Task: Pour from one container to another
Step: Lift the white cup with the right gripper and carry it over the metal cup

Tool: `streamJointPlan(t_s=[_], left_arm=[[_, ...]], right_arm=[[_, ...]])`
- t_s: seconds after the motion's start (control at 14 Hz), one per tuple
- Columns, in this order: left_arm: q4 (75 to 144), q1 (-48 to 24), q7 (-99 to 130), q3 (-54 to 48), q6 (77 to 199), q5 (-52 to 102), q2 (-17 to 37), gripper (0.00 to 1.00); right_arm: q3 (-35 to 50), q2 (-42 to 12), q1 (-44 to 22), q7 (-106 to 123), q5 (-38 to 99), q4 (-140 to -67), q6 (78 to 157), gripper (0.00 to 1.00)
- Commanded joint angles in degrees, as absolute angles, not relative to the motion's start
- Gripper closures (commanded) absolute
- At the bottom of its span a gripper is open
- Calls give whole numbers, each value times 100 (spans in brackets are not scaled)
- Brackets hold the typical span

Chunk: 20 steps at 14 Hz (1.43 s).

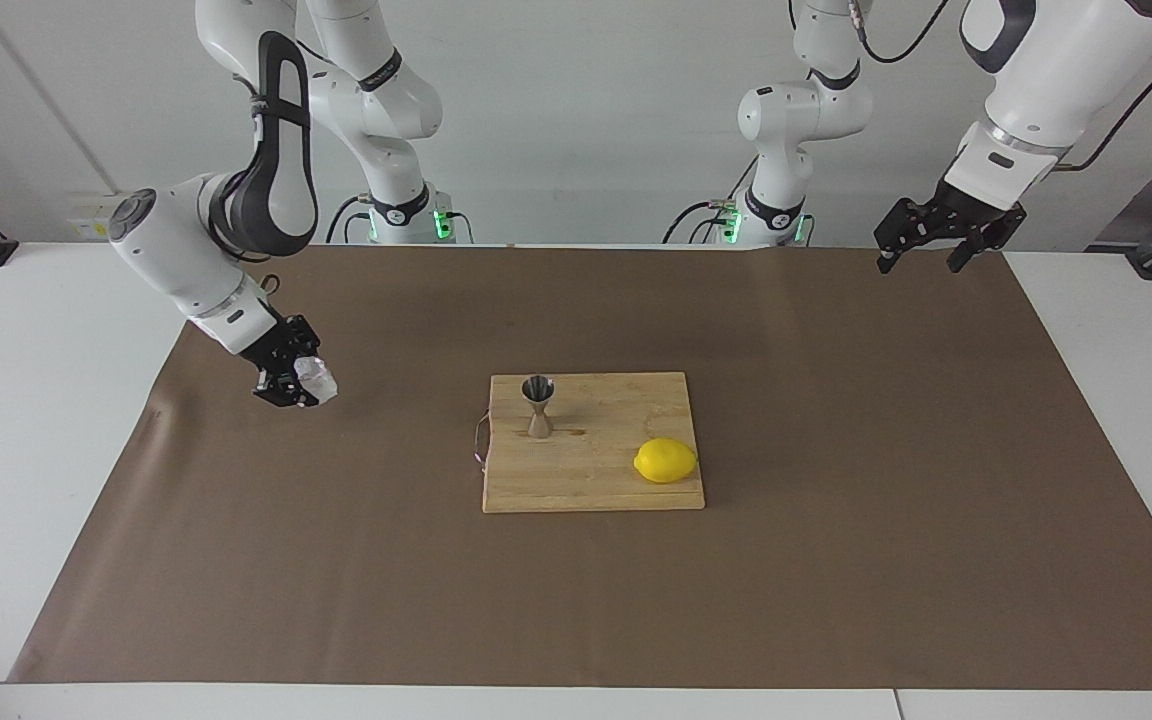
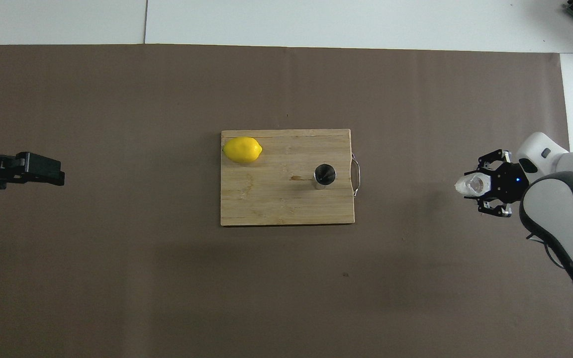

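Gripping clear cup (image 1: pixel 317 379), right tool (image 1: pixel 298 385) over paper, left tool (image 1: pixel 924 252) released, lemon (image 1: pixel 665 460) beside jigger (image 1: pixel 538 405)

Right hand (image 1: pixel 298 385) grips clear cup (image 1: pixel 317 379) — jigger (image 1: pixel 538 405) upright on board (image 1: pixel 626 480).

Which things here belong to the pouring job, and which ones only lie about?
For the job:
- clear cup, held in the right gripper
- steel jigger, upright on the board

Lying about:
- lemon
- wooden cutting board
- brown paper
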State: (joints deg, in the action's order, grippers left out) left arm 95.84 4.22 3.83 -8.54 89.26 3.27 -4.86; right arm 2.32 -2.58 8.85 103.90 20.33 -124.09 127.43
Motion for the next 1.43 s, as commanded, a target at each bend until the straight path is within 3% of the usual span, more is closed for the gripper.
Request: streamJointPlan(t_s=[0.0,0.64,0.86,1.36], left_arm=[[9510,510,378,-905,8815,387,-457,0],[9510,510,378,-905,8815,387,-457,0],[9510,510,378,-905,8807,387,-457,0],[9510,510,378,-905,8815,387,-457,0]], right_arm=[[237,-211,459,9154,1470,-12095,12551,100],[255,-579,-1027,6278,150,-10698,11945,100],[255,-668,-1492,5548,-490,-10583,11944,100],[264,-1475,-2143,5476,-1317,-9687,11611,100]])
